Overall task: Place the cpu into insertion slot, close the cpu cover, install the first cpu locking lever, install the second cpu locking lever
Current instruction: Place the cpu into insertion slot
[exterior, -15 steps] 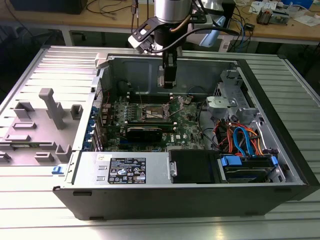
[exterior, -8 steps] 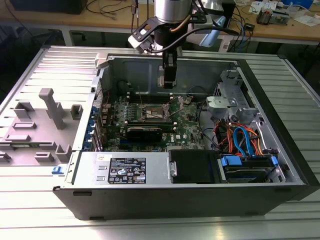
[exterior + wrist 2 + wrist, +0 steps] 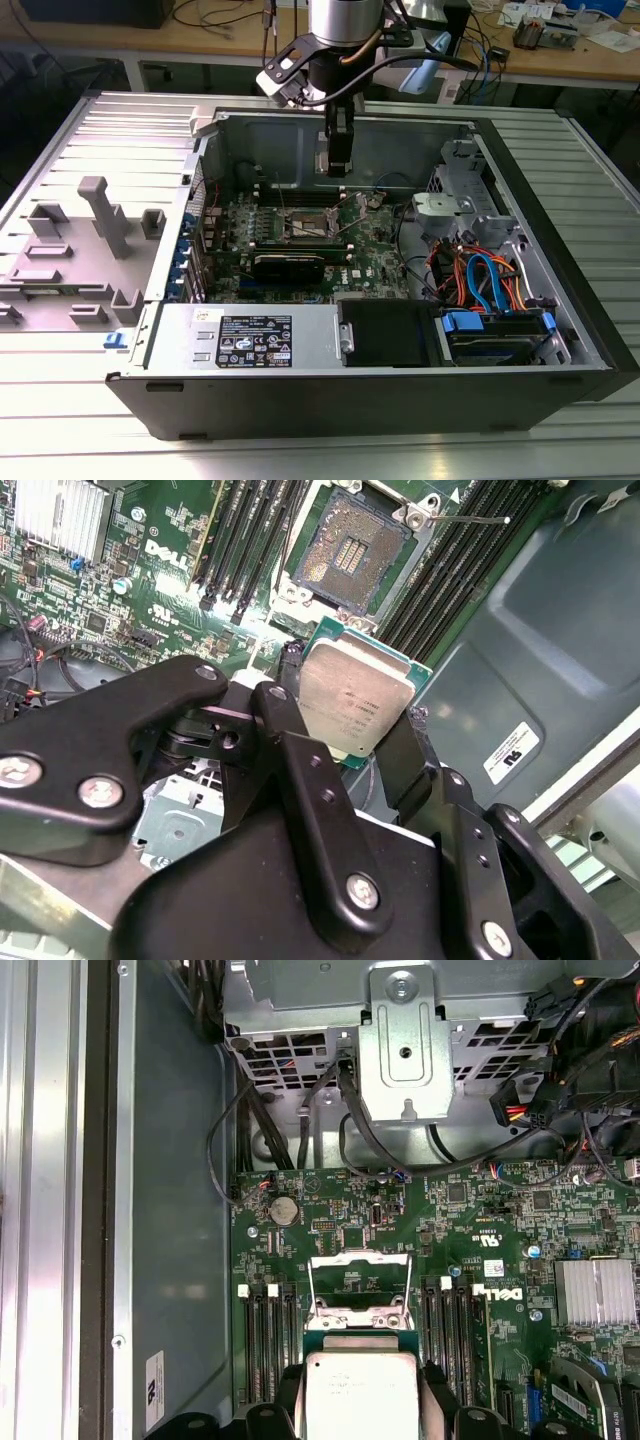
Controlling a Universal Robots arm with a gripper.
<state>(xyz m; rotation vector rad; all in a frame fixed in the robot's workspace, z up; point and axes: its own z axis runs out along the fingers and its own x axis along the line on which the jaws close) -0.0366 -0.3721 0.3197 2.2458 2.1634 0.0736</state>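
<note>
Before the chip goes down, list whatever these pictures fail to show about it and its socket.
Underside of the cpu: faces away in both wrist views, contacts hidden.
The insertion slot: one end cut off by the picture edge in the second wrist view; pins too small in the exterior view.
Side edges of the cpu: covered by the fingers of the gripper.

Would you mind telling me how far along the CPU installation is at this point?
Done: the cpu has been picked up. In hand: the gripper is shut on it, short of the insertion slot. Left: the slot is empty and the cpu cover stands open, so seating, closing and both locking steps remain.
</note>
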